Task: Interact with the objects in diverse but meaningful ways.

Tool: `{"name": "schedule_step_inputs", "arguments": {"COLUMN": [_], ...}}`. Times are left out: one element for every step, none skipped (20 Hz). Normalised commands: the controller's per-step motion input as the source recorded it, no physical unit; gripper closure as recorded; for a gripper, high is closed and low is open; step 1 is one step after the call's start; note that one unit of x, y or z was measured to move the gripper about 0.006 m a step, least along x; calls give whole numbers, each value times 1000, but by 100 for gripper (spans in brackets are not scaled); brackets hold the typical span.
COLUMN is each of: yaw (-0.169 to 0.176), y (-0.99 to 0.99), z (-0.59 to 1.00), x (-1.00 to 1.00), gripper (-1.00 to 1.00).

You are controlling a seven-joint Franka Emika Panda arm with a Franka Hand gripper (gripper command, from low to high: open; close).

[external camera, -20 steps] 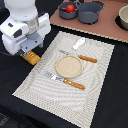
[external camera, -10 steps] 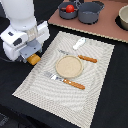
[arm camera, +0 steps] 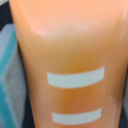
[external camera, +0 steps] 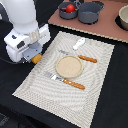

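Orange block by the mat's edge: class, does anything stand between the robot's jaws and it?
Nothing visible does. The orange block fills the wrist view with nothing in front of it, and in the exterior view the jaws sit right at it.

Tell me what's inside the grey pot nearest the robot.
A red tomato sits inside that grey pot. Whether anything lies beneath the tomato cannot be seen, since the pot's wall and the tomato cover the bottom.

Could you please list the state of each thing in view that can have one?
Gripper: at the placemat's edge, jaws hidden.
Orange block: under the gripper, grip unclear.
Tomato: inside a grey pot.
Second pot: looks empty.
Plate: empty.
Fork: flat beside the plate.
Knife: flat beside the plate.
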Motion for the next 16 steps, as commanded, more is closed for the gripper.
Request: {"name": "schedule_step_inputs", "arguments": {"yaw": [26, 29, 13, 0, 0, 0, 0, 0, 0, 0, 0, 0, -7, -14, -12, -5], "y": [-49, -91, -286, -274, -197, -254, -329, -220, -154, -97, -74, -51, -43, -49, -3, 0], "z": [-40, 134, 594, 866, 1000, 1000, 1000, 1000, 1000, 1000, 1000, 1000, 1000, 1000, 1000, 1000], "x": [40, 0, -206, -423, -320, -211, 0, 151, 480, 663, 783, 869, 903, 986, 1000, 1000], "gripper": [100, 100, 100, 100, 100, 100, 100, 100, 100, 100, 100, 100, 100, 100, 100, 100]}}
